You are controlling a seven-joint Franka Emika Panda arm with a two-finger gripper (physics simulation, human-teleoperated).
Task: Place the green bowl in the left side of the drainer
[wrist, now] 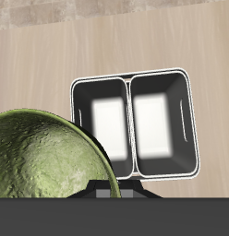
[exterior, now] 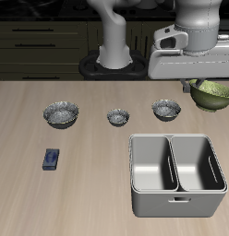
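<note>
- I have the arm reaching out from its base with the wrist held high; the gripper [exterior: 205, 85] points downward, raised behind the drainer [exterior: 177, 174].
- The green bowl [exterior: 214, 93] hangs at the gripper, lifted off the table [exterior: 33, 198], behind the drainer's back rim.
- From the wrist I see the bowl's rim [wrist: 52, 152] close up; the fingers pinch it, I judge.
- Three grey bowls [exterior: 61, 113] sit in a row behind the drainer, a small blue object [exterior: 52, 159] off to its side.
</note>
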